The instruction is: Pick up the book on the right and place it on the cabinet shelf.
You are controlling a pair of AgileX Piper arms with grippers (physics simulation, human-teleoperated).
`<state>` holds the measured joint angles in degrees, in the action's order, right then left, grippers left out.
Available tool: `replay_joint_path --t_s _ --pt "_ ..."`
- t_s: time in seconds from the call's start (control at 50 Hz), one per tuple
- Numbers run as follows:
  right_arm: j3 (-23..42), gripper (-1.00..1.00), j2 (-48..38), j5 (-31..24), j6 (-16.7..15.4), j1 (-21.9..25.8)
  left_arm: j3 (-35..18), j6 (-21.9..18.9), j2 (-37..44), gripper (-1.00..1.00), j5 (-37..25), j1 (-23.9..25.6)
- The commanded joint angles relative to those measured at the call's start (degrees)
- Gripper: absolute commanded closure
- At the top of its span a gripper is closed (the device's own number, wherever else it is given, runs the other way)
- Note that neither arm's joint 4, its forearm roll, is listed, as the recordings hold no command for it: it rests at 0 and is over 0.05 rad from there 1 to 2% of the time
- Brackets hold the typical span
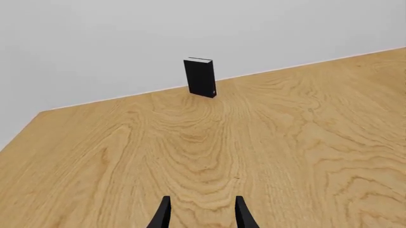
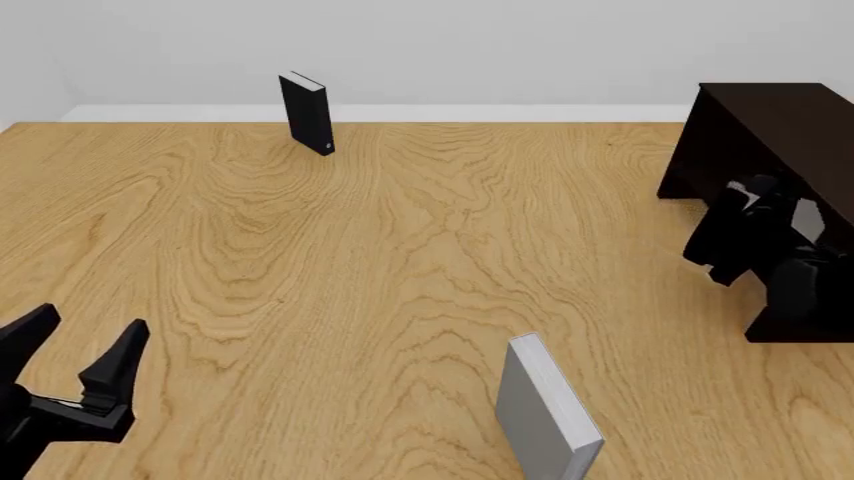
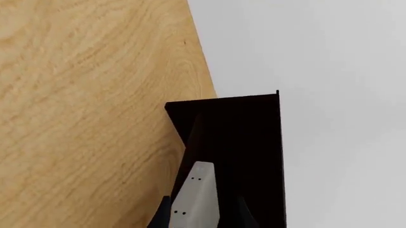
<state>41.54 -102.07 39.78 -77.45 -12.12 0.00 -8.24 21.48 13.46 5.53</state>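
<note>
there the book (image 3: 195,199) sits in the cabinet.

This is a pretend room made on a computer. A big wooden table (image 2: 400,260) sits by plain grey walls (image 2: 534,40). Only books and a dark cabinet (image 2: 774,130) are on it.

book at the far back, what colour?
Black book with a pale page edge; clearest in the left wrist view.

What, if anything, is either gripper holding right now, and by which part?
The right gripper is open around one end of the book, at the cabinet, holding nothing. The left gripper is open, holding nothing.
</note>
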Motion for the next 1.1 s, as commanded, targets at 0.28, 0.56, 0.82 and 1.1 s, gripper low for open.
replay_joint_path --t_s 0.28,0.56,0.82,1.1 --pt "-2.9 -1.0 1.2 0.3 0.9 -5.0 0.0 -0.1 -1.2 -1.0 -1.3 0.4" --pt "-3.7 -1.0 1.6 -0.7 1.3 -6.7 0.0 0.0 -0.7 -1.0 -0.9 0.5" --pt "-4.1 -1.0 1.7 -1.6 0.9 -8.2 0.0 0.1 -0.4 -1.0 -0.6 0.5" --pt "-4.1 -1.0 1.6 -2.6 0.2 -9.8 0.0 0.1 -0.8 -1.0 -1.0 0.6"
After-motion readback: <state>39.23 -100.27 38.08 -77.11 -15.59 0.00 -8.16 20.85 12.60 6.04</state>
